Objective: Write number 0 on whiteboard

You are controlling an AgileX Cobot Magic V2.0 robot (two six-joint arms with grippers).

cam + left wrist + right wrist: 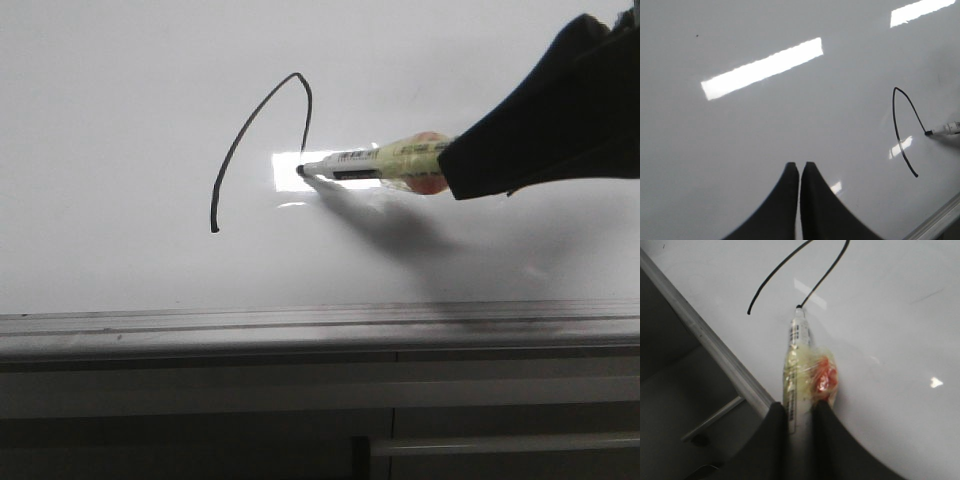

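From the front, the right tool point(455, 172) holds a marker point(375, 163) with its tip on the whiteboard point(120, 110). The number 0 point(250, 130) is only part drawn: one long stroke rises from a blob at lower left, arches over the top and comes partway down the right side to the tip. By my judgement roughly half is done; the lower right side and the closing run back to the blob are left.

From the left wrist, the left tool point(799, 167) hangs over bare board, fingers nearly together and holding nothing, well apart from the open loop.

From the right wrist, the fingers clamp the marker's body, and the gap between tip and blob is plain.
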